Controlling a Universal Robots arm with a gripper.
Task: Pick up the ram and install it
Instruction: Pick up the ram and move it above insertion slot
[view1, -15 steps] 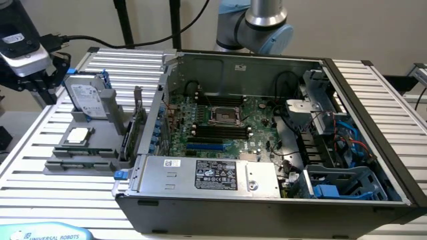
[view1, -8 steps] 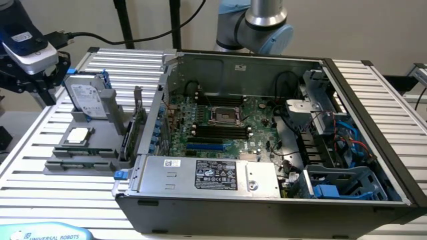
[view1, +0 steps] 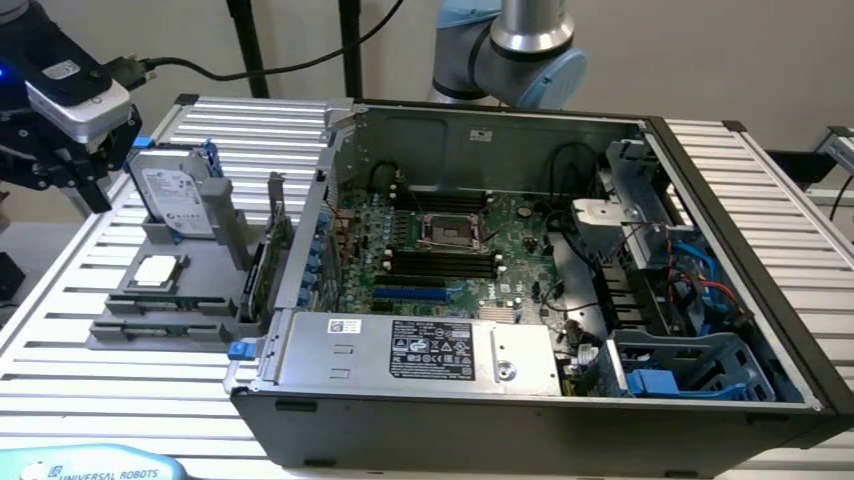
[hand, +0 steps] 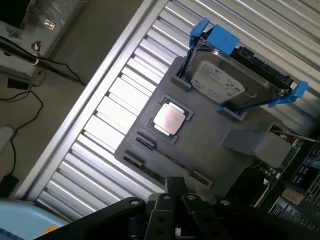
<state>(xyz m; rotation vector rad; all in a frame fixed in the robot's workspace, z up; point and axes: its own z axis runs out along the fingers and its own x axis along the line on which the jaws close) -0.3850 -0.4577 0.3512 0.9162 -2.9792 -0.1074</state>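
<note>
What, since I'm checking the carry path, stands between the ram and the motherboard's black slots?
The thin ram stick sits in the grey holder beside the case. The upright expansion card with metal bracket and the case's grey metal side wall stand between it and the black slots.

Lit brightly but unevenly. Glaring white on counter (hand: 115, 105) slats beside tray (hand: 210, 145); softly shadowed under drive (hand: 220, 82) on tray. Dimmer inside case (view1: 507, 135) next to tray.
</note>
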